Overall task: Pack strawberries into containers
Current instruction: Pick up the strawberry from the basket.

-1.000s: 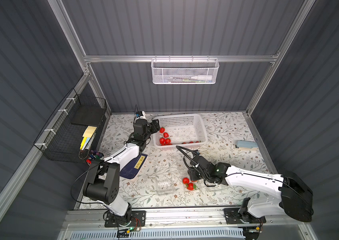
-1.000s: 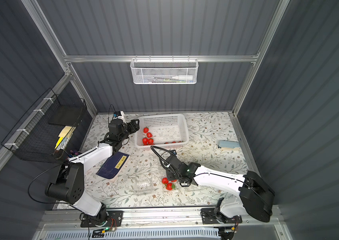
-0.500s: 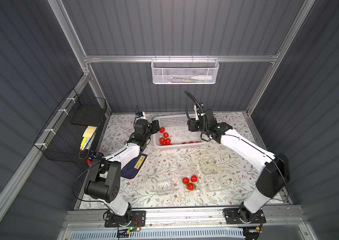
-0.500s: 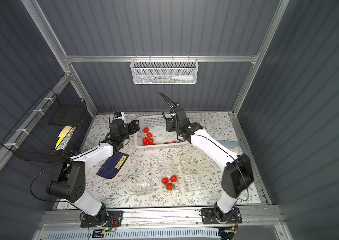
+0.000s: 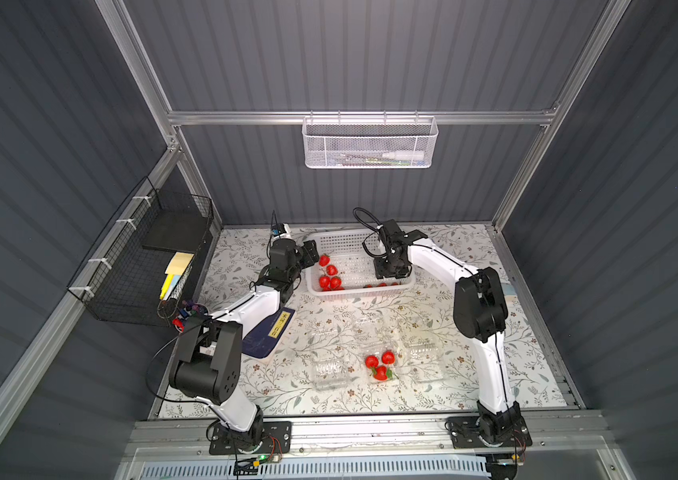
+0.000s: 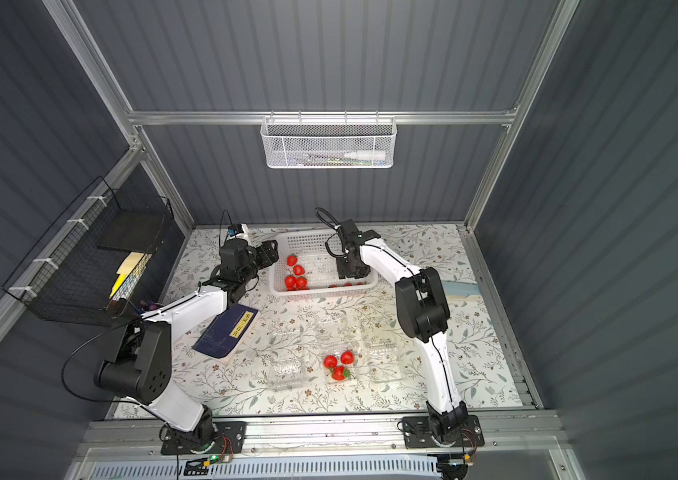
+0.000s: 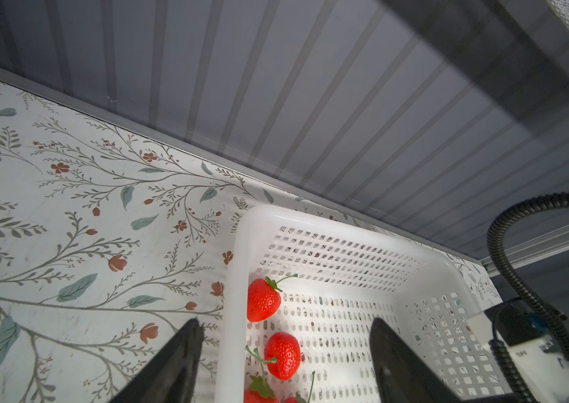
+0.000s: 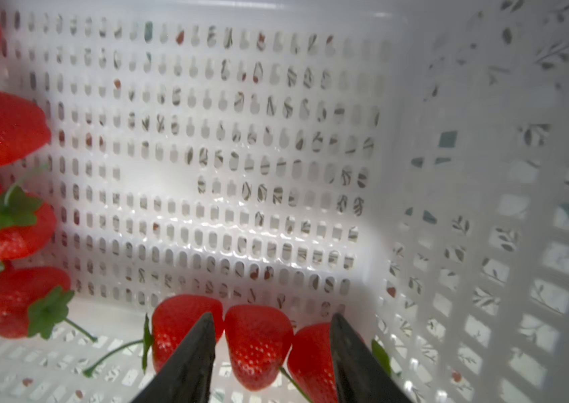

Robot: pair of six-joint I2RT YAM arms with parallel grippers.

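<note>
- Right wrist view: the right gripper (image 8: pixel 270 315) is down inside the white basket (image 8: pixel 485 209). Its jaws are apart on either side of one strawberry (image 8: pixel 258 345) and not closed on it. The fingers partly cover the fruit to either side, and more fruit is cut off at the frame's edge.
- Left wrist view: the left gripper (image 7: pixel 284 320) hangs at the basket's end with its jaws wide and nothing between them. The fruit below it runs out of frame.
- In both top views, three strawberries (image 5: pixel 379 365) lie in the middle one of three clear containers (image 5: pixel 329 374) near the table's front edge. The plastic is hard to make out against the pattern, so I cannot tell how the lids sit.
- More fruit lies in the basket, and the pieces along its near wall are mostly hidden behind it.
- The table (image 5: pixel 329 316) has a pale floral covering.
- Grey ribbed walls (image 5: pixel 370 62) close in the cell. A white mesh tray (image 5: pixel 368 143) hangs on the back rail and a black wire rack (image 5: pixel 150 257) on the side wall.
</note>
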